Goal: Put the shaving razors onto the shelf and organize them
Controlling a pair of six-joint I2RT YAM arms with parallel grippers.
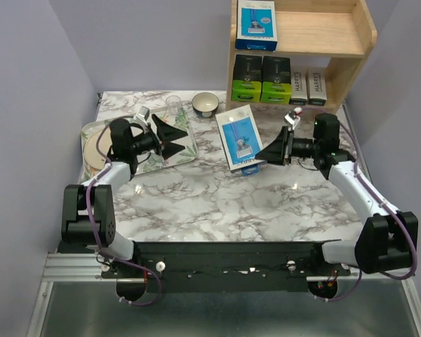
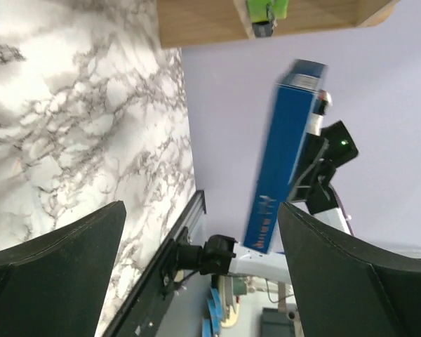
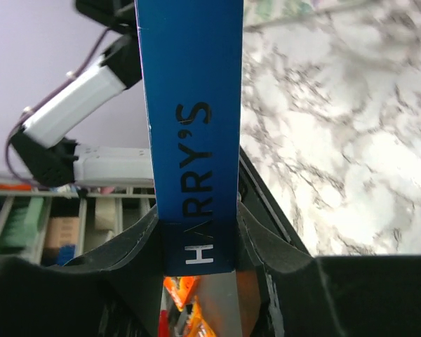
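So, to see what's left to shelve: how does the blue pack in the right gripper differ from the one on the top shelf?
The held pack is clamped in the right gripper, tilted over the table; the shelved pack lies free on the top tier of the shelf. The held pack sits askew; the shelved pack is square to the shelf. Both look alike: blue and white.

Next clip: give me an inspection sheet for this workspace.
Surface: marble table.
Job's things: shelf has the top pack on its upper tier, with two black boxes and two white boxes below.
Clutter: tray with plate; bowl; glass.
Grippers: left gripper open, empty; right gripper shut on held pack.
Cables: purple cables along both arms.
Surroundings: lilac walls.
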